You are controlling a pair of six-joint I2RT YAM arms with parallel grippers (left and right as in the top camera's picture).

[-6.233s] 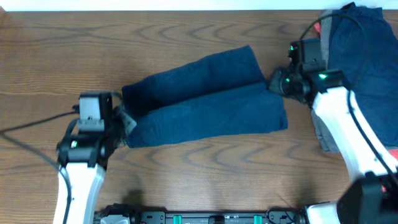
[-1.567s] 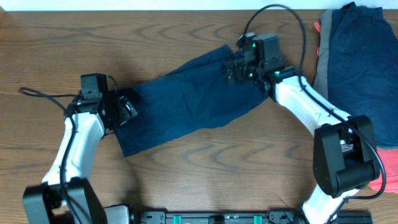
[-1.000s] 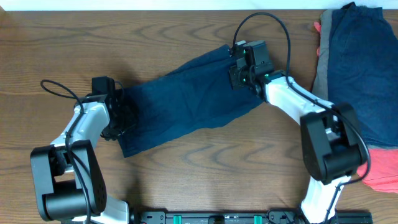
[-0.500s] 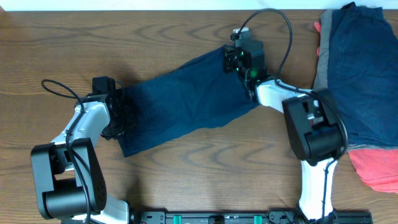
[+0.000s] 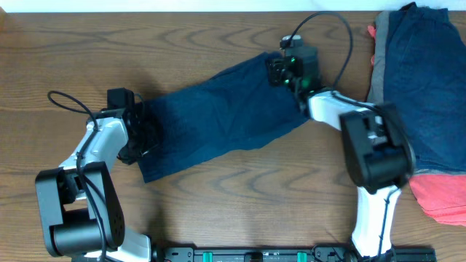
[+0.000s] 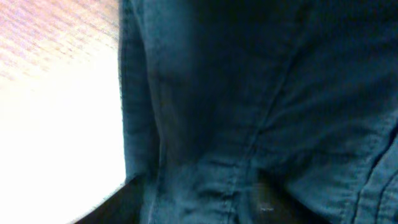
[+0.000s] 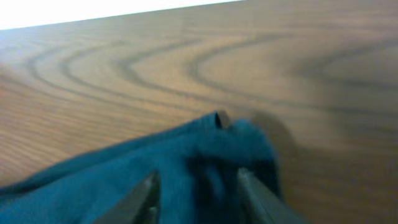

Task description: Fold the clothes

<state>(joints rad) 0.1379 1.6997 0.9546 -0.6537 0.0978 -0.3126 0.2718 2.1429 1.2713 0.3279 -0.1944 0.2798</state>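
Note:
Dark navy shorts [image 5: 218, 120], one of the clothes, lie folded in a long strip running diagonally from lower left to upper right on the wood table. My left gripper [image 5: 144, 135] is at the strip's lower-left end. In the left wrist view the cloth [image 6: 249, 93] fills most of the frame, and dark fingers [image 6: 115, 208] stand apart low down with fabric lying between them. My right gripper [image 5: 275, 71] is at the upper-right corner. Its fingers [image 7: 147, 194] stand apart, astride a bunched corner of the shorts [image 7: 205, 155], not pinching it.
A pile of other clothes lies at the right edge: a navy garment [image 5: 419, 87] on top, a grey one [image 5: 375, 91] under it, and a coral-red one [image 5: 437, 196] nearer the front. Cables loop from both wrists. The table's far edge [image 5: 218, 10] runs along the top.
My right gripper has moved well to the left, to the shorts' upper corner. The shorts have changed shape and the left gripper has moved down.

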